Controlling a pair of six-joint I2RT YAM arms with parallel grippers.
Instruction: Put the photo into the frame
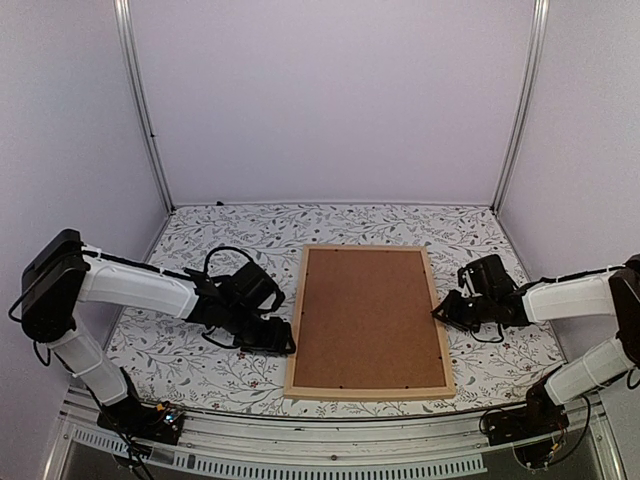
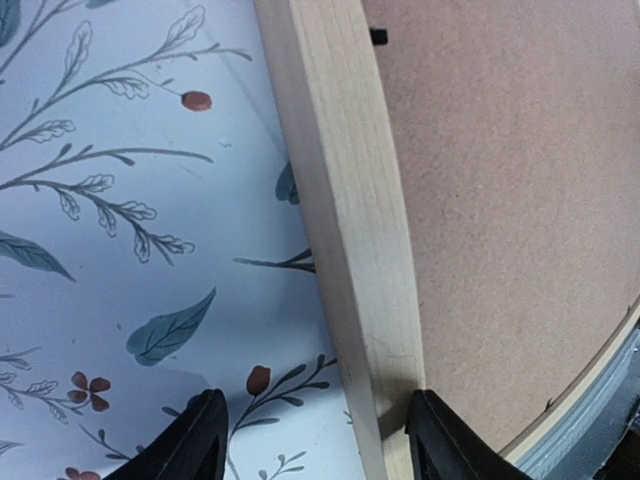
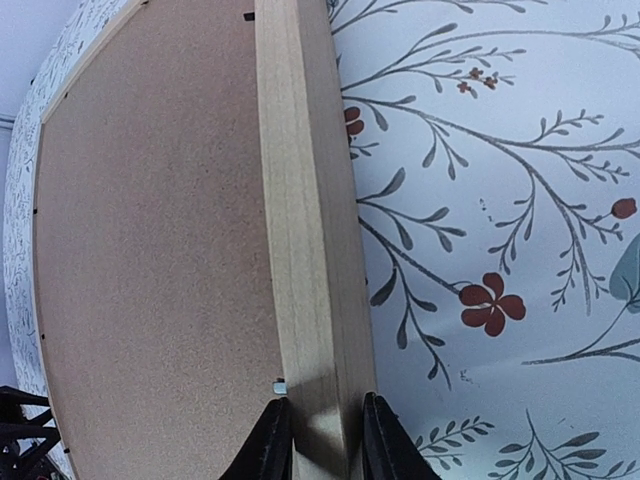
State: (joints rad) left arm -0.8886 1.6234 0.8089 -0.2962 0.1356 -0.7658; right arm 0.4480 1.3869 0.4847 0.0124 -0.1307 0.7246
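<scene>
At left, on white leaf-and-berry cloth (image 1: 230, 235), left gripper (image 2: 320, 445) spread wide astride the left strip of the frame (image 1: 368, 392). Frame flat at centre: smooth pale wood around grainy brown backing board (image 1: 368, 315). At right, right gripper (image 3: 325, 440) pinching the right strip.

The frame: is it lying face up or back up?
Back up: the frame lies flat, and the brown backing board shows inside its wooden strips.

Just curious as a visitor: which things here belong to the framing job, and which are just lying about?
For the job: the frame; the backing board in it; right gripper, clamped on the frame's edge; left gripper, open at the opposite edge.
Lying about: only the flowered table cover. No photo shows.
</scene>
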